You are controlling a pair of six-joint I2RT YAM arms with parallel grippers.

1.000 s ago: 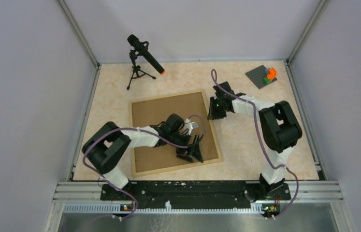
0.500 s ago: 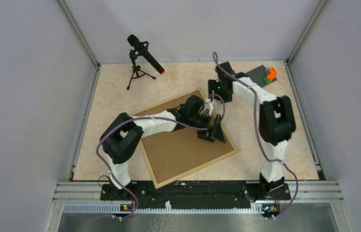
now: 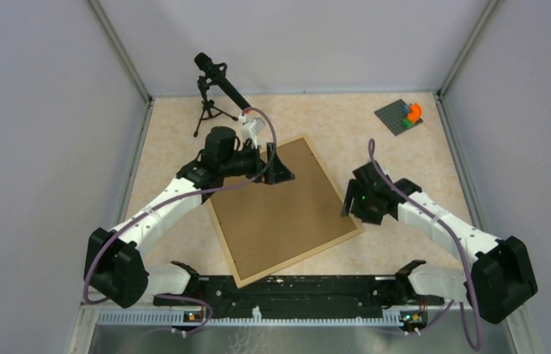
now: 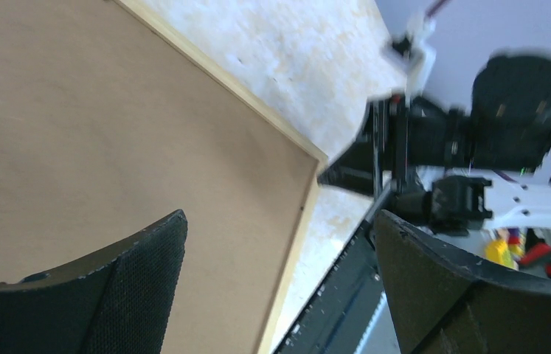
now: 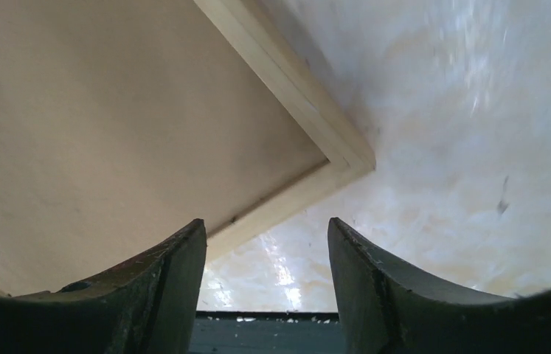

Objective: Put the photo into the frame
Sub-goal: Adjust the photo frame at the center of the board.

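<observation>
At the far left of the mottled cream desk, a slim black microphone with an orange tip, perched on a spindly tripod. Just right of it, the left tool: matte black, with curved, finely grained fingers spread wide on nothing, hanging over the far left part of the frame. Mid-desk, lying flat and skewed, the frame itself: thin strips of pale smooth wood around a plain brown backing board with a dull, fibrous face. Blurred in the left wrist view, yet clear enough to show the pale rim running to a corner. At the frame's right corner, the right tool, likewise black and curved, gaping apart and gripping nothing, just above the wooden corner and the glossy desk beside it. The left tool does not touch the wood; cannot tell whether the right one does. Far right, near the back wall, a small grey studded plate carrying orange, green and blue bricks, well apart from the rest.

Against half a second ago: same skew to the frame; left tool gone from the frame's right edge to its far left side; right tool drawn back from the far corner to the right one, arm stretched low.
</observation>
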